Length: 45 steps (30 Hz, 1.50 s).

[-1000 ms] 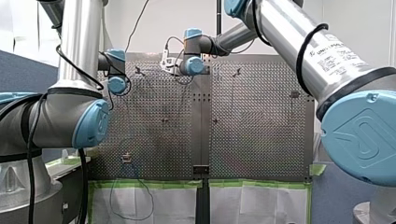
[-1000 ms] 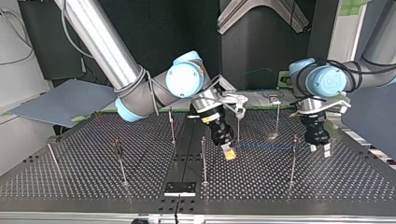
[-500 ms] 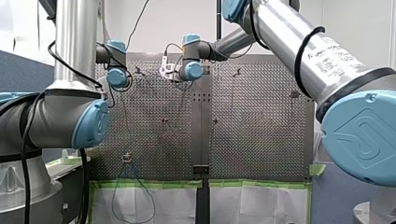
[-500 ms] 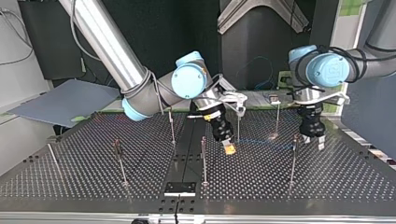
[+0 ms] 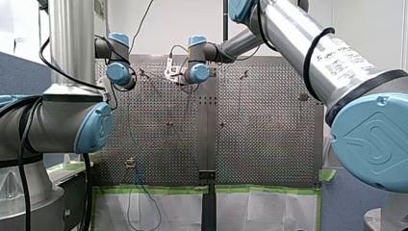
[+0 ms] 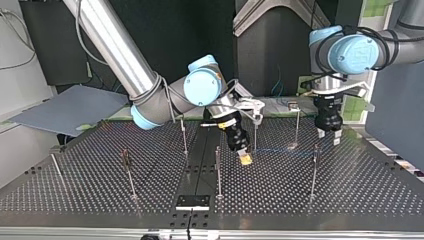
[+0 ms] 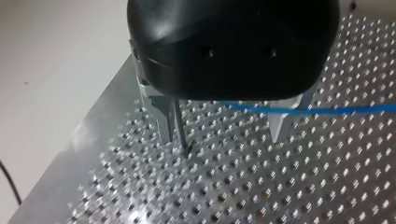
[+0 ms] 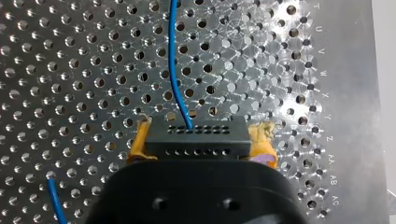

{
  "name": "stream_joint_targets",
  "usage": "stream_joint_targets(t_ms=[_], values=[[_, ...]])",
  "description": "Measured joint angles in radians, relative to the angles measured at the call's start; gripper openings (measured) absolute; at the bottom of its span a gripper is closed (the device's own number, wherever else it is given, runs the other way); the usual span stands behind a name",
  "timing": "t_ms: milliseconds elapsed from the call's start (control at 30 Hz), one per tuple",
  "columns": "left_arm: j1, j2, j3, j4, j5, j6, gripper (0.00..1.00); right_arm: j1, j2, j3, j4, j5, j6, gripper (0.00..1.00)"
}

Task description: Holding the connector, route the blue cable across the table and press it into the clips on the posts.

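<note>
While our right gripper [image 8: 201,139] clamps it, black rectangular connector [image 8: 201,145]: secure.
Left gripper [image 7: 223,133]: spread, empty.
Thin blue cable [image 7: 327,110]: overtension could unplug it.

In the right wrist view the connector [image 8: 205,144] is half covered by the right gripper [image 8: 201,133] (its rear unseen); the blue cable [image 8: 171,70] is cut off at the edge.
</note>
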Motion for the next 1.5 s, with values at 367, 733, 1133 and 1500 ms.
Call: stream_joint_targets(t_ms=[367,733,1133,1500], values=[[-0.02,0.098,-0.035,-0.046,0.04,0.035,1.0,-0.006,0.0,0.0,0.007,0.012,0.001,0.0],[-0.057,0.126,-0.034,-0.043,0.07,0.129,1.0,-0.007,0.0,0.0,0.009,0.015,0.0,0.0],[-0.119,0.08,0.007,0.025,0.078,0.225,1.0,-0.009,0.0,0.0,0.011,0.015,0.001,0.0],[-0.151,0.034,0.032,0.081,0.035,0.236,1.0,-0.009,0.0,0.0,0.011,0.014,0.0,0.0]])
